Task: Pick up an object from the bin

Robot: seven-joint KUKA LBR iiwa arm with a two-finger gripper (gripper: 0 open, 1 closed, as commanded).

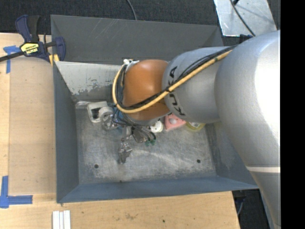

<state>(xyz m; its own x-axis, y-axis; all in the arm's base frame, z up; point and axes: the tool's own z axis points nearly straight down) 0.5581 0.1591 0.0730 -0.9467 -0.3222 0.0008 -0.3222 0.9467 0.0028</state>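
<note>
- gripper [125,152] – down low in the bin [64,142], tip at or just above the grey floor, left of centre and towards the near wall
- opening state: can't tell, the metal parts run together from this angle
- whether anything is clamped in it: can't tell either
- floor right under the tip looks bare and scuffed
- nearest loose thing: a small green piece [151,140], just to the right of the gripper body and a little further back, apart from the tip
- next out: a white round piece [156,126], behind the green piece, tucked under the edge of the orange cover [143,87]
- right of that, a pink block [174,123], partly hidden by the arm [238,89]
- just beside the pink block on its right, a pale yellow thing [194,126]; only its edge shows below the arm
- other side: a white and grey part [97,111] lying near the bin's back-left corner, to the upper left of the gripper, clearly apart from it
- so the loose things sit in a loose row across the back half of the floor – the gripper is in front of that row
- orange cover sits on the wrist directly above the gripper, with a yellow cable [190,78] looping round it and running back along the arm
- arm comes in from the right and covers the right-hand rear of the bin
</note>
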